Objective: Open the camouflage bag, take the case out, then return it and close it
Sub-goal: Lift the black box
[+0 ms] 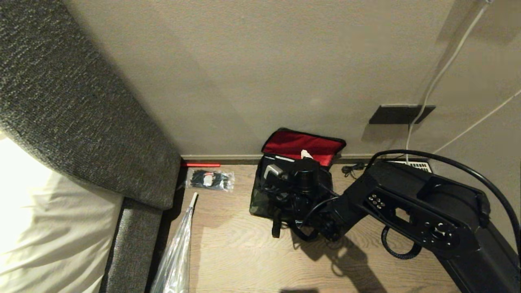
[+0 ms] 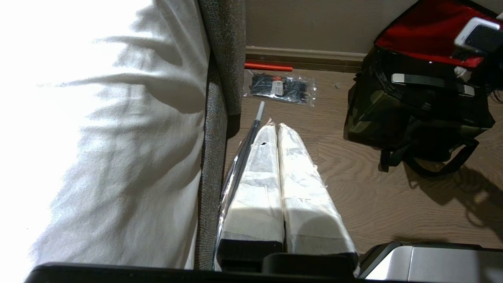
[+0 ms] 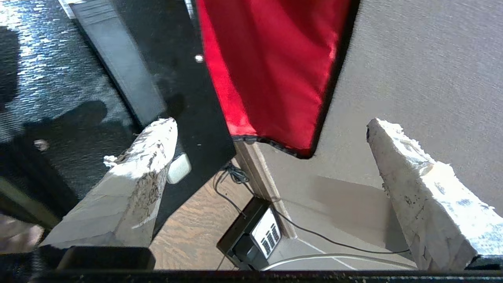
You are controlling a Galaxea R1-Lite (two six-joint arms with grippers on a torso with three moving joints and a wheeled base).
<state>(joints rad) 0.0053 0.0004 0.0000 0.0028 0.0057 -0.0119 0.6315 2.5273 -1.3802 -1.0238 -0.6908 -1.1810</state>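
A: Starting with the head view, where is the camouflage bag [image 1: 260, 199]?

B: It stands on the wooden floor [image 1: 236, 244] against the wall, lid thrown back with the red lining up. The right arm reaches over it, and the right hand [image 1: 303, 162] sits above the open top. The bed [image 1: 61, 122] is at the left, with a clear packet [image 1: 209, 180] of black items between bed and bag.

A: Left wrist view?

B: The left hand [image 2: 279, 133] hangs beside the bed, well apart from the bag, with its two white-wrapped fingers [image 2: 259, 188] pressed together on nothing. A silver-grey strip shows inside the bag's open top.

A: Right wrist view?

B: The right hand's fingers [image 3: 137, 173] stand wide apart, holding nothing. The black case [image 3: 173, 78] with its grey strip lies just under one finger, inside the bag. A black telephone [image 3: 253, 236] sits on the floor by the wall.
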